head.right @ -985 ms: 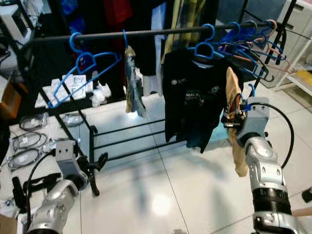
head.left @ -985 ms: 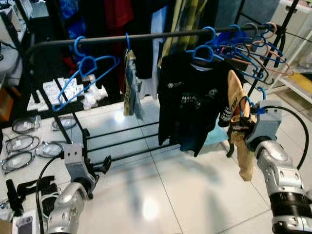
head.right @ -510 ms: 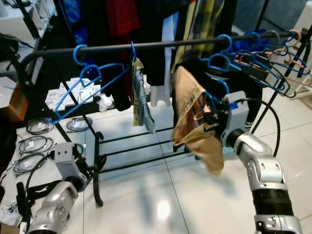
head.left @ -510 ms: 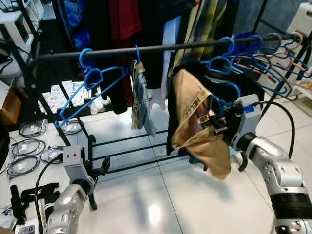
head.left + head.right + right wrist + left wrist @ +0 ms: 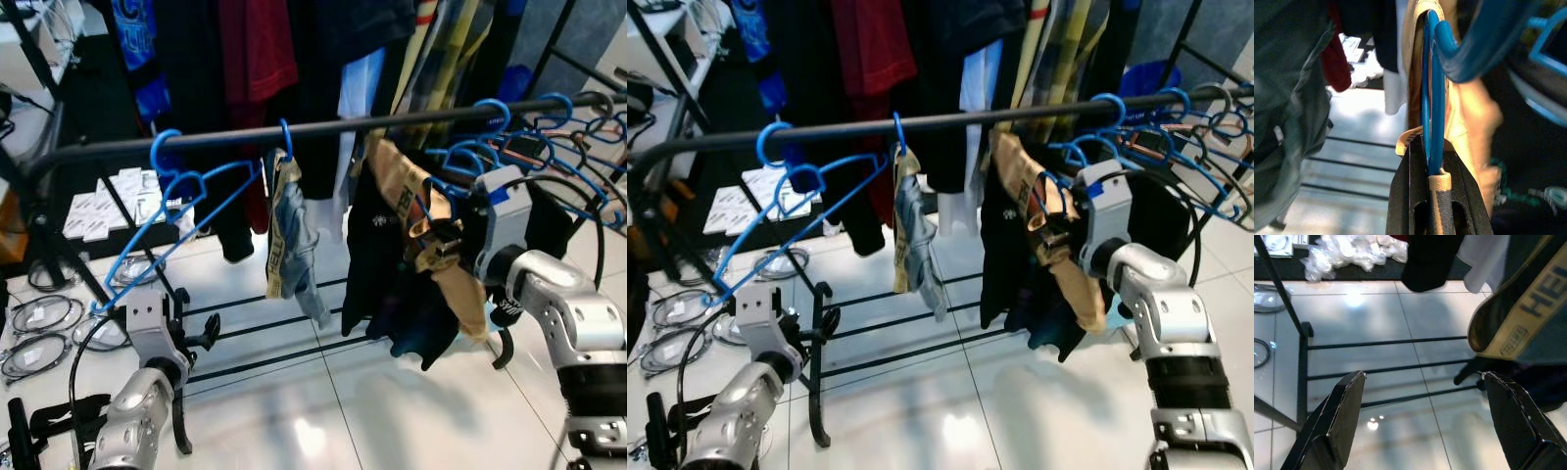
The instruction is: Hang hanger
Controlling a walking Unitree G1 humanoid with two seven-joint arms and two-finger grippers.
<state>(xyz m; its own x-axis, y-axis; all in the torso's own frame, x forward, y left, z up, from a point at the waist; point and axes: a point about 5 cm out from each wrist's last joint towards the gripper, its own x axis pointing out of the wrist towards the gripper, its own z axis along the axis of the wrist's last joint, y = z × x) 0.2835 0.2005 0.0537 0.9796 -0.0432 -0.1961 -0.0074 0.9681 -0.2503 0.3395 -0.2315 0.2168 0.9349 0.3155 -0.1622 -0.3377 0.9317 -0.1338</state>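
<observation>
Jaws: right gripper (image 5: 441, 238) clamped on the blue hanger (image 5: 1432, 98); left gripper (image 5: 1420, 421) spread wide, low, holding nothing.
Hanger: carries a tan garment (image 5: 431, 230), now held just under the black rail (image 5: 323, 130); hook near but not over it.
Change: moved roughly level beside the black shirt (image 5: 392, 284) within the last second.
Meaning: hooking comes next, probably.

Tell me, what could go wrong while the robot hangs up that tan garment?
The right tool holds the blue plastic hanger with the tan garment below the black metal rail, beside a black T-shirt and many blue hangers. The hook might snag those, or miss the rail so the garment slides off.
</observation>
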